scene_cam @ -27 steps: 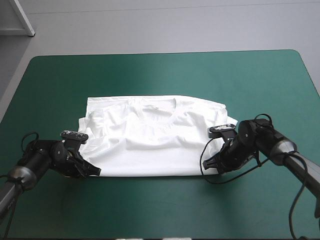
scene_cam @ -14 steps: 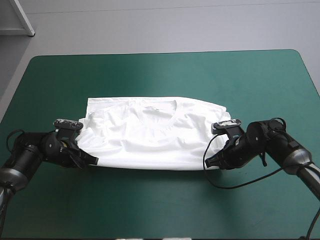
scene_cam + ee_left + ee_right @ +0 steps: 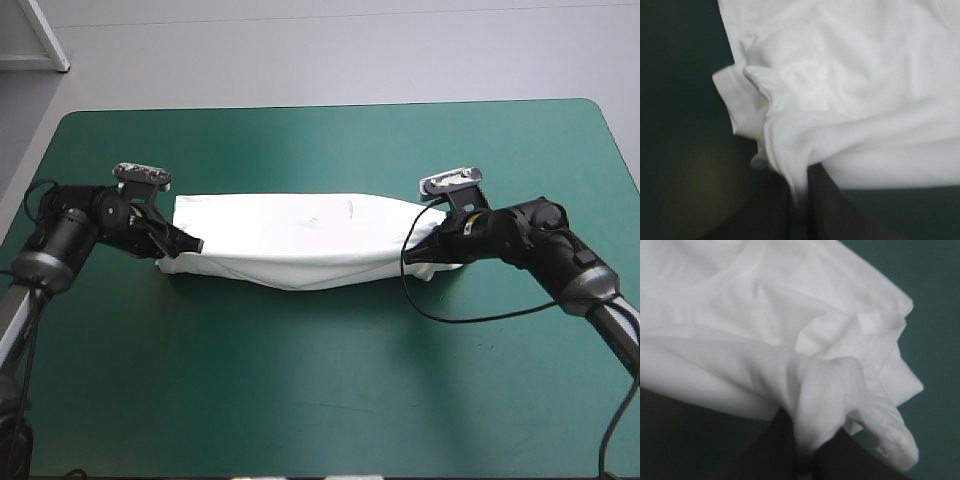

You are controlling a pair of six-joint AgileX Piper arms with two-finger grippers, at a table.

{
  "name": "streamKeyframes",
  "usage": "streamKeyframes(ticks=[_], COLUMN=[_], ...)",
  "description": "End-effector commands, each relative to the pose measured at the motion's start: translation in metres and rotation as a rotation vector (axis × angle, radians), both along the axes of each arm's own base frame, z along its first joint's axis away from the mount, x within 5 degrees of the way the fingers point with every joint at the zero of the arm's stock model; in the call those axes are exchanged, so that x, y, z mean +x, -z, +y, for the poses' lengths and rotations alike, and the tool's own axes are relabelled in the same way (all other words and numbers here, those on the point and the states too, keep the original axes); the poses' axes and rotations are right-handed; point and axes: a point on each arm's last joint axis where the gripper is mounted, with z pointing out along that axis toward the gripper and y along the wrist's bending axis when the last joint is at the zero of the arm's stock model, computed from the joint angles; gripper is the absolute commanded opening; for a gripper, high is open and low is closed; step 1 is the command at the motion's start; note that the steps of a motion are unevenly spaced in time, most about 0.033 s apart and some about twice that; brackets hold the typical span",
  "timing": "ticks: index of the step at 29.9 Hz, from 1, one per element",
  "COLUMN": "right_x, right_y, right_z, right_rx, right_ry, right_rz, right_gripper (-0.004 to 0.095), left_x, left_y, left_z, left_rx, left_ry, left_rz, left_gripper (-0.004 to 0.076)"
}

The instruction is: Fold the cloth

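The white T-shirt point(image 3: 300, 235) lies across the middle of the teal-green table, its near part lifted and carried toward the far edge, so it shows as a narrow band sagging in the middle. My left gripper point(image 3: 190, 245) is shut on the T-shirt's left corner, and the cloth point(image 3: 805, 145) runs between its black fingers point(image 3: 832, 210). At the other end, my right gripper point(image 3: 420, 252) is shut on the right corner, where a bunched fold of the T-shirt point(image 3: 820, 395) is pinched in the jaws. A sleeve hem point(image 3: 732, 100) hangs beside the left gripper.
Bare teal-green cover point(image 3: 320, 390) stretches between the T-shirt and the table's near edge. More bare cover point(image 3: 330, 145) lies beyond the T-shirt toward the far edge.
Both grippers have lifted the T-shirt's near edge and carried it toward the far edge, folding the front over. The wide flat spread has become a narrow band.
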Motion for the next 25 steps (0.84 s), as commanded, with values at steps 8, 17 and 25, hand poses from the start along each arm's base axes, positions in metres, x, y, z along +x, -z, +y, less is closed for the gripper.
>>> streamKeyframes(ticks=[8,17,25], right_x=[0.074,0.114,0.131], right_y=[-0.031,-0.016,0.009], right_z=[0.011,0.023,0.031], right_rx=[-0.034,-0.062,-0.051], right_ry=[0.063,0.061,0.06], right_rz=[-0.195,-0.205,-0.173], right_gripper=[-0.0017,-0.0018,0.0009], left_x=[0.067,0.099,0.116], left_y=[-0.027,-0.002,0.011], left_z=[-0.006,0.0,0.001], left_rx=[-0.01,0.096,0.127], left_ry=[0.003,-0.018,-0.017], left_rz=[-0.125,-0.132,-0.194], left_gripper=[0.0021,0.0021,0.0021])
